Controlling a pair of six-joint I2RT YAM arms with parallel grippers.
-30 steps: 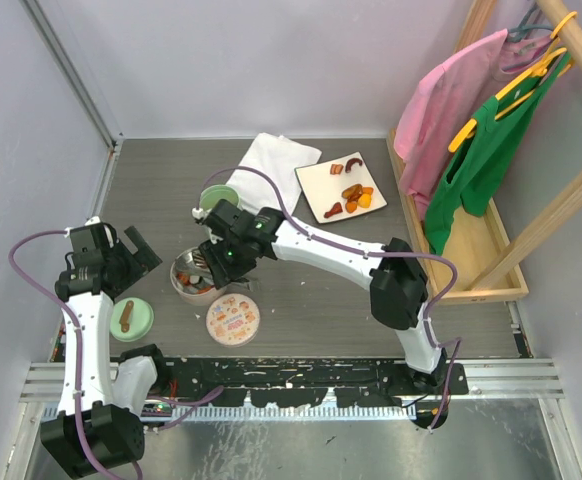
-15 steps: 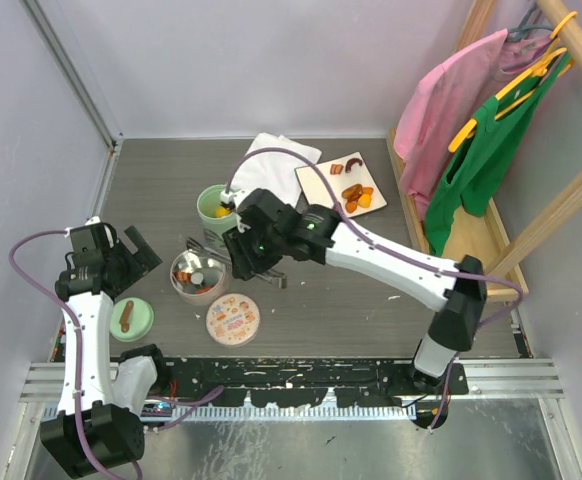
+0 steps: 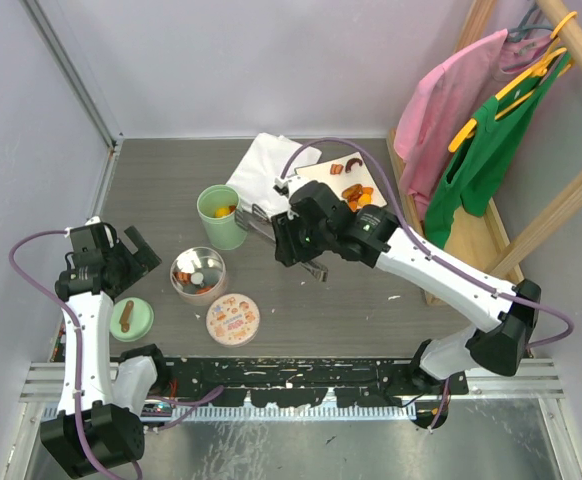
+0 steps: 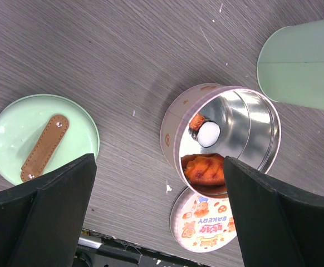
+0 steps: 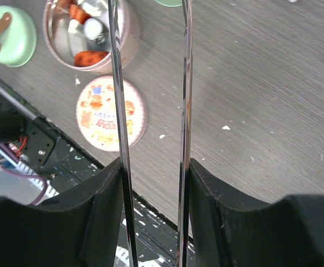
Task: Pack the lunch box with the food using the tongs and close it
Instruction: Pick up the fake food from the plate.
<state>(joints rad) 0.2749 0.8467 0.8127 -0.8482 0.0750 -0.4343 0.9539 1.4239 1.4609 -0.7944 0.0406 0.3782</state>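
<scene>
My right gripper (image 3: 297,240) holds the tongs (image 3: 259,214) above the table's middle, between the green cup (image 3: 220,216) and the white plate (image 3: 321,180) that holds the food (image 3: 357,195). In the right wrist view the tongs' two arms (image 5: 119,83) stand apart between my fingers (image 5: 109,194) and run out of the top of the picture. The lunch box, a round tin (image 3: 214,281), is open with some food (image 4: 204,169) inside. My left gripper (image 4: 159,161) hangs open to the left of the tin, holding nothing.
A bakery-print lid (image 3: 233,318) lies in front of the tin. The mint-green lid (image 3: 142,322) with its brown knob (image 4: 44,147) lies at the left. A white cloth (image 3: 271,163) sits behind the cup. A wooden rack (image 3: 471,250) with hanging clothes stands on the right.
My right arm has swung the tongs away from over the tin, to the right and back toward the plate. The left arm has stayed where it was.
</scene>
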